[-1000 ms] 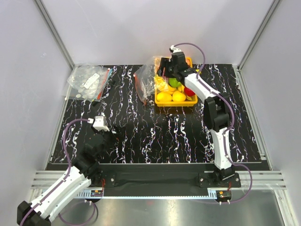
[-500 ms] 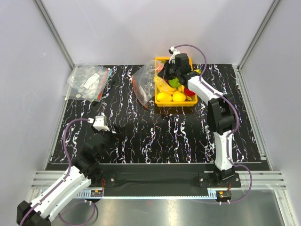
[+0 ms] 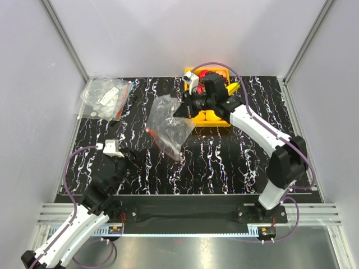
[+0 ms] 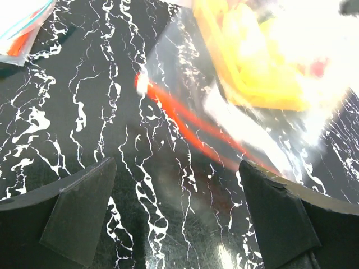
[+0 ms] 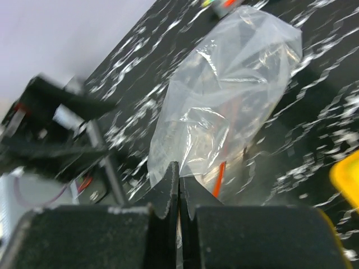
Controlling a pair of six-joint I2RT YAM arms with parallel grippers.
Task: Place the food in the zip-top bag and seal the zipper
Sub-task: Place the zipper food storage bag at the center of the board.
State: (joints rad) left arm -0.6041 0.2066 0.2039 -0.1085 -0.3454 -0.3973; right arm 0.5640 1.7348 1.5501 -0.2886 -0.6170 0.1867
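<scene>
The clear, crinkly zip-top bag hangs over the black marbled table, left of the yellow tray. My right gripper is shut on the bag's edge; in the right wrist view its jaws pinch the plastic, with the red-orange zipper just beside them. Yellow and red food lies in the tray, mostly hidden under the right arm. My left gripper stands open near the front left, nothing between its fingers. In the left wrist view, the zipper runs ahead of it.
A pile of clear packets with white labels lies at the back left, its corner showing in the left wrist view. Grey walls and aluminium rails enclose the table. The left arm shows beyond the bag in the right wrist view.
My right gripper shut on the bag and drew it away from the tray's left side toward the table's middle. The left arm shifted slightly.
</scene>
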